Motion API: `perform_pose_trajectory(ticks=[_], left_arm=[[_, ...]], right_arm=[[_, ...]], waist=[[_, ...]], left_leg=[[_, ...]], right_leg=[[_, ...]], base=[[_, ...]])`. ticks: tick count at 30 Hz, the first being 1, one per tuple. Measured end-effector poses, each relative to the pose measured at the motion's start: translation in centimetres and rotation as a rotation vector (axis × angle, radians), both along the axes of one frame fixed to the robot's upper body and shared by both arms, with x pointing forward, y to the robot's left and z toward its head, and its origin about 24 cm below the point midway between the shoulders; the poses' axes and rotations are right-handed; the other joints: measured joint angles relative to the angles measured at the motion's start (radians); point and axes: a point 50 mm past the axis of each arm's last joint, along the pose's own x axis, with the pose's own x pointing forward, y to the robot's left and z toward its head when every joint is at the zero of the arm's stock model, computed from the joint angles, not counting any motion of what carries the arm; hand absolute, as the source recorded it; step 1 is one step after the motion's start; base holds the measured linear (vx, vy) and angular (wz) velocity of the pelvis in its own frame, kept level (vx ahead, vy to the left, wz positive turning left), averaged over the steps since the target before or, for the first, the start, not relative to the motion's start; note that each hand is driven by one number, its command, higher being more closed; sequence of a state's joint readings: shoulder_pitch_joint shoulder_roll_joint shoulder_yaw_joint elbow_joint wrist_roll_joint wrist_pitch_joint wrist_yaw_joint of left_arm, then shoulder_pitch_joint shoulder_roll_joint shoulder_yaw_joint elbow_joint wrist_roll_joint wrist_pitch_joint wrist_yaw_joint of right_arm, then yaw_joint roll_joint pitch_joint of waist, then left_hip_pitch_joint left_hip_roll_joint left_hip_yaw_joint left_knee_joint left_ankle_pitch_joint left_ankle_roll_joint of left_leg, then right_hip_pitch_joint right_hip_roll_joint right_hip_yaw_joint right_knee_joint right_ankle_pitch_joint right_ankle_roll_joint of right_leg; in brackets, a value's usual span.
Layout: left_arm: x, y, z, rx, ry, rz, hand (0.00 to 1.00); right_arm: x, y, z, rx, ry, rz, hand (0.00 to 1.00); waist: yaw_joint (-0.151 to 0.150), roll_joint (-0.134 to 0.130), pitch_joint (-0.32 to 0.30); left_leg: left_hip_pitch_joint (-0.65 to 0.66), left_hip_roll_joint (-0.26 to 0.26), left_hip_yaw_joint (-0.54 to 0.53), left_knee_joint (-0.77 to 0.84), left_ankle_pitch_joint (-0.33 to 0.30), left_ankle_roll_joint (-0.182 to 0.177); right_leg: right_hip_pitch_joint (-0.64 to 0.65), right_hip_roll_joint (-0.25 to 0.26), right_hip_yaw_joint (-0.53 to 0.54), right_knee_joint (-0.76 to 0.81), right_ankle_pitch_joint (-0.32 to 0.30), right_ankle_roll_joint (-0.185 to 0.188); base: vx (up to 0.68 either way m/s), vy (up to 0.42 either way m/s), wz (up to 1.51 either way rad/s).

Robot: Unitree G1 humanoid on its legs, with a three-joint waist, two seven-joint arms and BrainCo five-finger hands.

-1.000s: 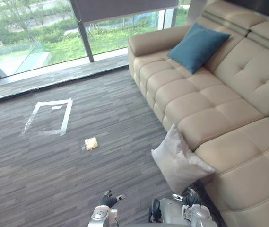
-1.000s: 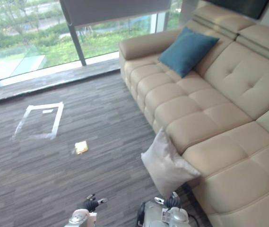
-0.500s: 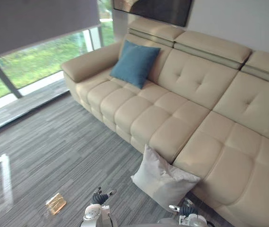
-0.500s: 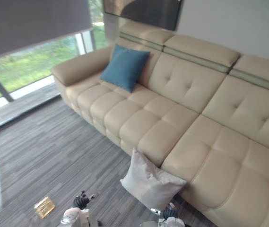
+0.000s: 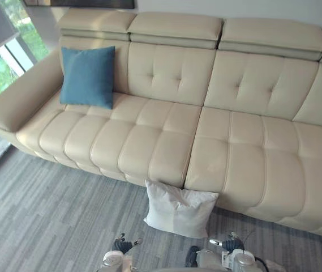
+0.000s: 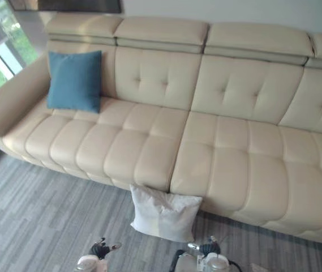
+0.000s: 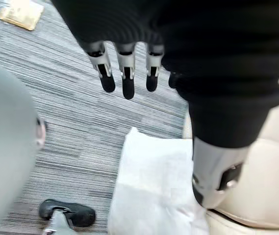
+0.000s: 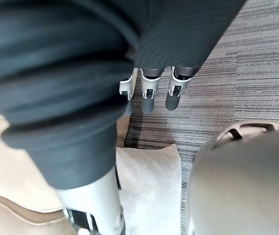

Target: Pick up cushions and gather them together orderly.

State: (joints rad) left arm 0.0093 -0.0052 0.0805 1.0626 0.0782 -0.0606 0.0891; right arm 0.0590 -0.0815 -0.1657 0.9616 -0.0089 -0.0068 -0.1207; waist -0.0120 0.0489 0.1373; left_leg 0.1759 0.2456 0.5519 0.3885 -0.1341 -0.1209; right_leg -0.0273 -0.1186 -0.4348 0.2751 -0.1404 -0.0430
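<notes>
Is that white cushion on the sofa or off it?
Off: the white cushion stands on the carpet, propped against the sofa front.

Both arms hang low at the near edge. The left hand [image 5: 121, 245] is on the left and the right hand [image 5: 230, 245] on the right, well apart. Each hand is empty and relaxed. The left fingers [image 7: 125, 73] are straight and side by side, with the thumb [image 7: 213, 178] apart. The right fingers [image 8: 149, 90] and thumb [image 8: 92, 200] are the same.
</notes>
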Motion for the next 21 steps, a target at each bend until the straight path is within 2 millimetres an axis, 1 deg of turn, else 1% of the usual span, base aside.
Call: perform_pose_trajectory(ticks=[1, 2, 3, 4, 5, 6, 7, 8, 9, 10, 11, 13, 14, 15, 16, 18, 19, 20, 21], left_arm=[[0.1, 0.0, 0.1, -0.005, -0.012, 0.011, 0.0], [0.3, -0.1, 0.2, -0.008, -0.024, 0.013, 0.0], [0.5, -0.1, 0.3, -0.01, -0.035, 0.015, 0.0], [0.6, -0.1, 0.4, -0.01, -0.039, 0.018, 0.0], [0.8, 0.0, 0.5, -0.007, -0.051, 0.022, 0.0], [1.0, 0.1, 0.7, -0.004, -0.07, 0.024, 0.0], [1.1, 0.1, 0.8, -0.004, -0.074, 0.025, 0.0], [1.1, -0.2, 0.8, -0.01, -0.079, 0.026, 0.0], [1.2, -0.3, 0.8, -0.013, -0.082, 0.027, 0.0], [1.3, 0.2, 0.8, 0.0, -0.085, 0.028, 0.0], [0.8, 0.5, 0.7, 0.01, -0.07, 0.032, 0.0], [0.8, 0.7, 0.7, 0.017, -0.073, 0.032, 0.0], [0.8, 0.7, 0.7, 0.018, -0.072, 0.032, 0.0], [0.8, 0.7, 0.7, 0.018, -0.072, 0.032, 0.0], [0.6, 0.7, 0.6, 0.022, -0.065, 0.036, 0.0], [0.5, 0.6, 0.6, 0.023, -0.062, 0.042, 0.0], [0.5, 0.5, 0.6, 0.02, -0.061, 0.05, 0.0], [0.7, 0.5, 0.7, 0.023, -0.069, 0.065, 0.0], [1.0, 0.6, 0.8, 0.029, -0.076, 0.068, 0.0]], right_arm=[[-0.1, 0.3, -0.1, 0.008, 0.002, 0.001, 0.0], [-0.1, 0.8, -0.2, 0.02, 0.003, 0.001, 0.0], [0.1, 0.9, -0.1, 0.023, 0.0, -0.001, 0.0], [0.1, 0.9, -0.1, 0.024, -0.001, -0.003, 0.0], [0.0, 1.0, -0.2, 0.027, 0.003, -0.011, 0.0], [-0.1, 1.2, -0.2, 0.035, 0.003, -0.026, 0.0], [-0.1, 1.3, -0.2, 0.036, 0.004, -0.029, 0.0], [-0.3, 1.0, -0.2, 0.029, 0.007, -0.032, 0.0], [-0.5, 0.9, -0.3, 0.028, 0.014, -0.033, 0.0], [-0.6, 1.3, -0.4, 0.04, 0.015, -0.039, 0.0], [-1.3, 1.9, -0.6, 0.053, 0.032, -0.044, 0.0], [-1.3, 2.3, -0.7, 0.061, 0.032, -0.048, 0.0], [-1.3, 2.4, -0.7, 0.06, 0.032, -0.048, 0.0], [-1.4, 2.3, -0.7, 0.058, 0.034, -0.049, 0.0], [-1.5, 2.1, -0.7, 0.045, 0.032, -0.058, 0.0], [-1.5, 1.9, -0.6, 0.031, 0.031, -0.063, 0.0], [-1.5, 1.7, -0.6, 0.021, 0.031, -0.066, 0.0], [-1.0, 1.5, -0.5, 0.01, 0.02, -0.067, 0.0], [-0.7, 1.4, -0.4, 0.007, 0.012, -0.066, 0.0]], waist=[[0.01, -0.004, 0.002], [0.017, -0.009, 0.002], [0.021, -0.012, 0.004], [0.021, -0.015, 0.006], [0.024, -0.022, 0.01], [0.032, -0.031, 0.015], [0.033, -0.031, 0.016], [0.033, -0.019, 0.015], [0.04, -0.022, 0.013], [0.039, -0.033, -0.003], [0.039, -0.062, -0.021], [0.041, -0.081, -0.026], [0.044, -0.083, -0.027], [0.044, -0.081, -0.027], [0.044, -0.07, -0.027], [0.045, -0.064, -0.029], [0.045, -0.055, -0.027], [0.047, -0.052, -0.013], [0.047, -0.057, -0.003]], left_leg=[[-0.045, 0.038, -0.034, 0.127, -0.016, 0.014], [-0.072, 0.041, -0.074, 0.171, -0.055, 0.011], [-0.108, 0.028, -0.126, 0.172, -0.112, 0.007], [-0.122, 0.018, -0.149, 0.163, -0.126, 0.005], [-0.144, -0.001, -0.196, 0.127, -0.144, 0.005], [-0.17, -0.025, -0.263, 0.068, -0.143, 0.003], [-0.177, -0.032, -0.287, 0.047, -0.142, 0.004], [-0.182, -0.048, -0.36, -0.047, -0.08, 0.018], [-0.186, -0.051, -0.37, -0.041, -0.093, -0.011], [-0.172, -0.062, -0.35, -0.057, -0.097, -0.004], [-0.162, -0.075, -0.324, -0.075, -0.097, 0.007], [-0.156, -0.088, -0.297, -0.08, -0.104, 0.017], [-0.152, -0.1, -0.275, -0.093, -0.104, 0.022], [-0.148, -0.105, -0.262, -0.103, -0.102, 0.025], [-0.131, -0.117, -0.245, -0.117, -0.098, 0.031], [-0.118, -0.12, -0.237, -0.123, -0.098, 0.031], [-0.112, -0.12, -0.235, -0.125, -0.098, 0.031], [-0.122, -0.119, -0.235, -0.121, -0.098, 0.031], [-0.13, -0.118, -0.237, -0.113, -0.098, 0.031]], right_leg=[[0.031, 0.011, 0.015, -0.025, -0.003, -0.004], [0.042, 0.015, 0.042, -0.039, -0.007, -0.009], [0.052, 0.018, 0.073, -0.052, -0.007, -0.009], [0.058, 0.018, 0.085, -0.056, -0.008, -0.008], [0.066, 0.017, 0.115, -0.057, -0.009, -0.005], [0.066, 0.013, 0.145, -0.048, -0.013, 0.013], [0.064, 0.014, 0.154, -0.042, -0.018, 0.021], [0.055, 0.03, 0.182, -0.021, -0.029, 0.05], [0.046, 0.034, 0.201, -0.011, -0.04, 0.067], [0.045, 0.026, 0.232, -0.019, -0.031, 0.078], [0.045, 0.014, 0.252, -0.037, -0.019, 0.093], [0.034, 0.003, 0.279, -0.038, -0.015, 0.097], [0.019, -0.007, 0.3, -0.038, -0.008, 0.109], [0.014, -0.01, 0.311, -0.038, -0.005, 0.114], [0.012, -0.018, 0.323, -0.037, -0.002, 0.12], [0.015, -0.018, 0.33, -0.034, -0.001, 0.121], [0.017, -0.017, 0.329, -0.032, -0.003, 0.121], [0.002, -0.019, 0.329, 0.001, -0.018, 0.121], [-0.016, -0.02, 0.329, 0.027, -0.024, 0.119]], base=[[0.12, -0.063, -0.33], [0.08, 0.011, -0.52], [0.06, 0.048, -0.53], [0.05, 0.073, -0.61], [0.04, 0.113, -0.7], [0.02, 0.142, -0.69], [0.0, 0.194, -0.74], [-0.04, 0.217, -0.54], [-0.04, 0.207, -0.54], [0.0, 0.211, -0.48], [0.04, 0.153, -0.38], [0.03, 0.164, -0.41], [0.02, 0.138, -0.41], [0.1, 0.123, -0.44], [0.11, 0.078, -0.28], [0.1, 0.041, -0.16], [0.08, 0.004, -0.05], [0.06, -0.011, 0.0], [0.01, -0.039, 0.09]])
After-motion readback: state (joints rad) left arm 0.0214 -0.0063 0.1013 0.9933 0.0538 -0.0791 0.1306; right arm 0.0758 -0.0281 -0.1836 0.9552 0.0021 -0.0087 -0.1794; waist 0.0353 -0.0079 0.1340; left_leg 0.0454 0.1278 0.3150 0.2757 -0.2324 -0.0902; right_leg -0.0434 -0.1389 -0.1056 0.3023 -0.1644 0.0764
